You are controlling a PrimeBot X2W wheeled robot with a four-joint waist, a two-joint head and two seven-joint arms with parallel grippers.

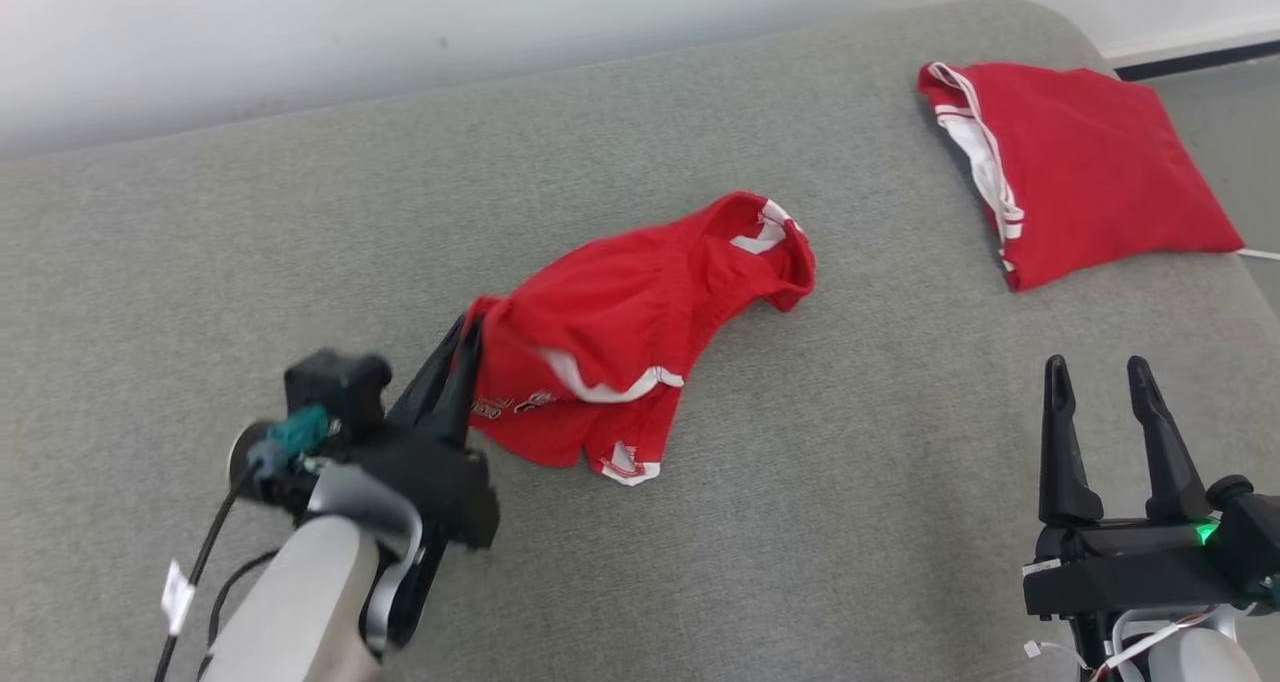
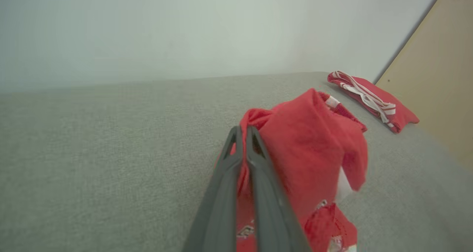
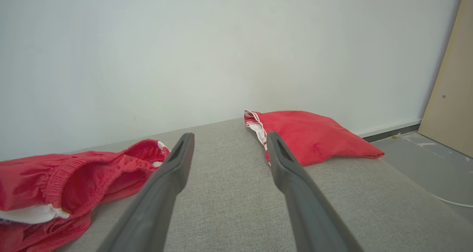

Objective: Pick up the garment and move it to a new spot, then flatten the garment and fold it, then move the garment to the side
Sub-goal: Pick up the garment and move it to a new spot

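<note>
You've got a grey upholstered surface (image 1: pixel 300 222) with a rounded far-right corner. Near its middle lies the crumpled red garment (image 1: pixel 640 322), white trim showing. Toward that far-right corner, well apart from it, a folded red garment (image 1: pixel 1100 172) rests flat.

We show the garment (image 1: pixel 620 312), red with white trim and small lettering; the folded garment (image 1: pixel 1090 167), red with white stripes; the padded surface (image 1: pixel 850 522), grey weave; the wall (image 1: pixel 400 22), pale white; left gripper (image 1: pixel 466 330) and right gripper (image 1: pixel 1098 367), both black.
</note>
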